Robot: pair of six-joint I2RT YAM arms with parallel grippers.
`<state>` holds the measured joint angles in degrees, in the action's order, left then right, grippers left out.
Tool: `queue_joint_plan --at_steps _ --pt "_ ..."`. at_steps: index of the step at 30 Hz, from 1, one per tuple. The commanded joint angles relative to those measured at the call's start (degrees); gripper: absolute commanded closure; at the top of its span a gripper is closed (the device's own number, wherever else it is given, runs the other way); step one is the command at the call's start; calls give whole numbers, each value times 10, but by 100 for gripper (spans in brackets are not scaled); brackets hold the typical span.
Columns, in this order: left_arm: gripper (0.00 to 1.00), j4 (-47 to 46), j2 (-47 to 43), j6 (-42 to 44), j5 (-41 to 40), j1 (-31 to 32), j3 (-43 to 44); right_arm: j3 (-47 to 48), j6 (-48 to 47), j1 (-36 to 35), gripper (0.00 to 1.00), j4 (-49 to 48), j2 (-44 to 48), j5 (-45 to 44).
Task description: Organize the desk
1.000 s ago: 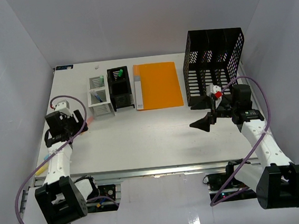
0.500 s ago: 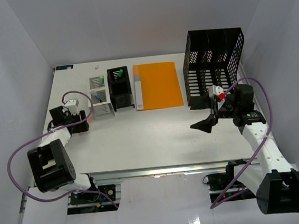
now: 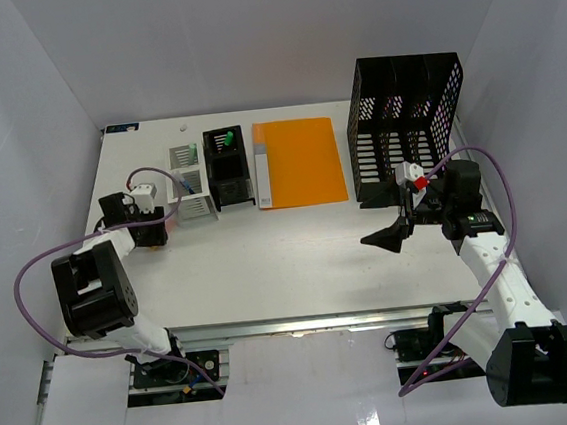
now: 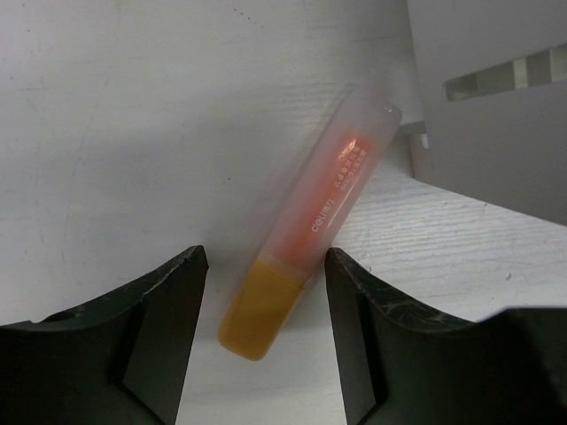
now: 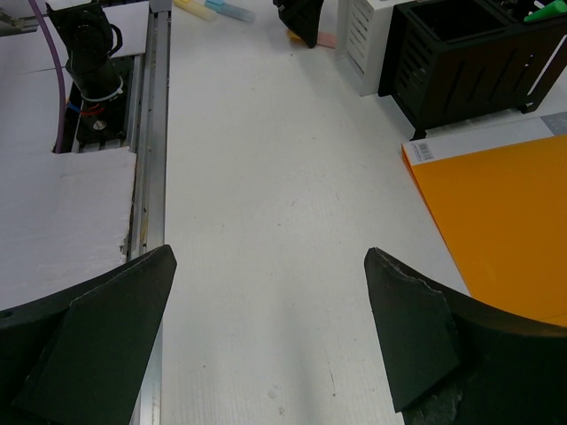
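Presently: desk (image 3: pixel 288 262), white, filling the floor of the enclosure between white walls, rail at its near edge. Highlighter (image 4: pixel 330 208), orange, lying flat at the desk's left side, just beside white holder (image 3: pixel 189 186). Left gripper (image 4: pixel 266 270), fingers spread, straddling the highlighter's darker end, not pinching it. Right gripper (image 5: pixel 266 266), fingers spread wide, nothing between them, over the desk's right part. Black holder (image 3: pixel 226 168), folder (image 3: pixel 304 160), rack (image 3: pixel 406 125) along the back.

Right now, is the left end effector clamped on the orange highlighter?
No, the left end effector is open; gaps show between its fingers and the orange highlighter.
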<state>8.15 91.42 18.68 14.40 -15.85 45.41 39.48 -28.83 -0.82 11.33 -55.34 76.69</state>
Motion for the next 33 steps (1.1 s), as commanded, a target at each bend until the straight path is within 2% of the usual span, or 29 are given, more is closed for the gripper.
queue_joint_plan --at_steps 1,14,18,22,24,29,33 --pt "32 -3 13 28 3 17 29 3 4 1 6 -18 -2 12" --pt "36 12 54 41 17 31 52 2 3 1 7 -18 -4 12" --pt "47 24 63 40 17 32 57 2 3 1 6 -18 -3 13" --pt "67 28 51 37 -5 32 54 2 3 1 7 -18 -3 14" --pt "83 28 42 36 -19 31 51 2 3 1 7 -18 -3 15" --pt "94 30 8 8 -57 9 57 2 5 18 6 -18 0 17" --pt "98 36 -28 -55 -31 -33 95 3 6 19 6 -18 2 19"
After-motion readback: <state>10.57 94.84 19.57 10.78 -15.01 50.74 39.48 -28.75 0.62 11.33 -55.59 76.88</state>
